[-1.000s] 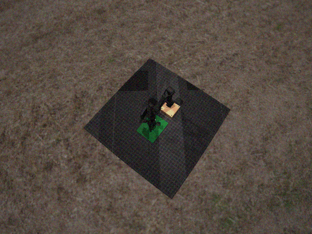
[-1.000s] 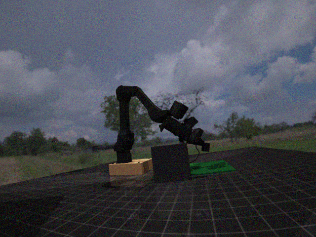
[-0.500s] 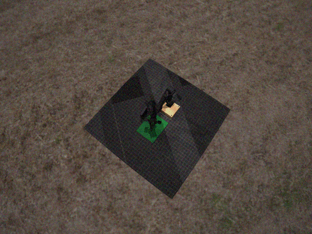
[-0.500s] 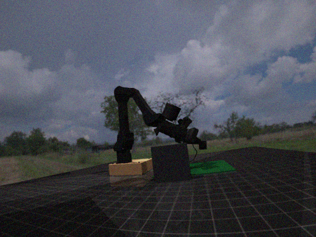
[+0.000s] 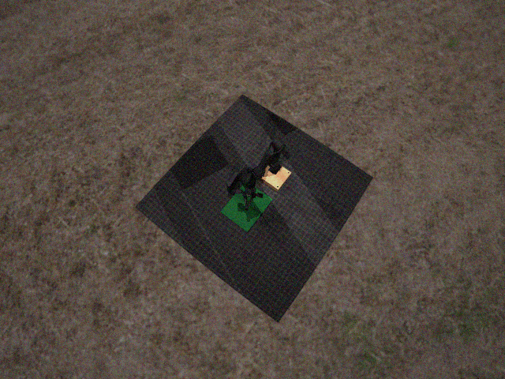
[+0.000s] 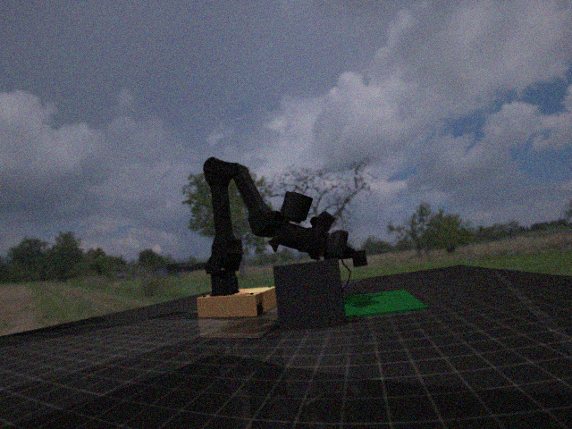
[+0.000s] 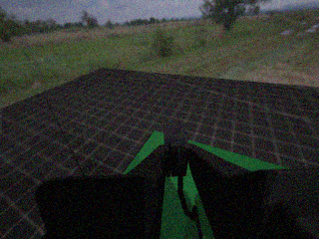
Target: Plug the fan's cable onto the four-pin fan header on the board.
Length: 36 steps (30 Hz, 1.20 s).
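My gripper [image 6: 352,254] [image 7: 175,149] is shut on the fan cable's plug, a small dark block [image 6: 359,257] [image 7: 174,133] that sticks out past the fingertips. The gripper is high above the board and points outward, tipped slightly down. The thin dark cable [image 6: 349,275] [image 7: 182,195] curves down from the plug toward the board. The green board [image 5: 233,208] [image 6: 401,300] [image 7: 239,156] lies flat below, partly in the arm's shadow. The plug is well clear of it. The four-pin header cannot be made out in any view, and the fan cannot be told for certain.
A large dark box [image 6: 308,293] stands in front of the board's near side in the exterior view and hides part of it. The arm's base stands on a pale wooden block [image 5: 278,179] [image 6: 226,307]. All stand on a dark gridded table top [image 5: 281,260] [image 6: 416,360] [image 7: 65,115].
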{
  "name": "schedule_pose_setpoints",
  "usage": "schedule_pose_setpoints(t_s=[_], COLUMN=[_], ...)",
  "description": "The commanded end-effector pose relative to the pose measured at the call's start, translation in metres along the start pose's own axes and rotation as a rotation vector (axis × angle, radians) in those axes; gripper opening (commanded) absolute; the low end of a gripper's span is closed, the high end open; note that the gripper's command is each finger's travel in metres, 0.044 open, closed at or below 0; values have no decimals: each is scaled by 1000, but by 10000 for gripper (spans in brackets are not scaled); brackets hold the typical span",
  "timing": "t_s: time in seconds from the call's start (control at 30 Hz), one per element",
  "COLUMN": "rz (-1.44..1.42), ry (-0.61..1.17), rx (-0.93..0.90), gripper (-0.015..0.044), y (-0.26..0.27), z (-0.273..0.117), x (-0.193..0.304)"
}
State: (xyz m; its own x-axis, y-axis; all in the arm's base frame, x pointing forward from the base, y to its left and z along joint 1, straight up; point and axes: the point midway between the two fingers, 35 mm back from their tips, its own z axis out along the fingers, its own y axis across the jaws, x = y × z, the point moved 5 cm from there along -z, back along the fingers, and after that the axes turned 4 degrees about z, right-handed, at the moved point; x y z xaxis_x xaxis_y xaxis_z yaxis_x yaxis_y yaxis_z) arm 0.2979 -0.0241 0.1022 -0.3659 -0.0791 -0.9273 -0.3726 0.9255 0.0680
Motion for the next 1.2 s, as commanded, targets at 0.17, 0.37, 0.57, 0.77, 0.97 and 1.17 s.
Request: schedule_pose_setpoints(t_s=[0.17,0.37,0.57,0.77,0.97,1.17], rz=[-9,-6,-3,-2,-1,1], ry=[-22,-15,-12,-11,-10,-7], rx=[-3,-2,-4,-5,-5,-6], gripper=[0,0,0,0,0,0], y=[2,2,3,3,3,2], z=[-5,-5,-6,-6,-6,-6], x=[-3,-4,-5,-6,-5,1])
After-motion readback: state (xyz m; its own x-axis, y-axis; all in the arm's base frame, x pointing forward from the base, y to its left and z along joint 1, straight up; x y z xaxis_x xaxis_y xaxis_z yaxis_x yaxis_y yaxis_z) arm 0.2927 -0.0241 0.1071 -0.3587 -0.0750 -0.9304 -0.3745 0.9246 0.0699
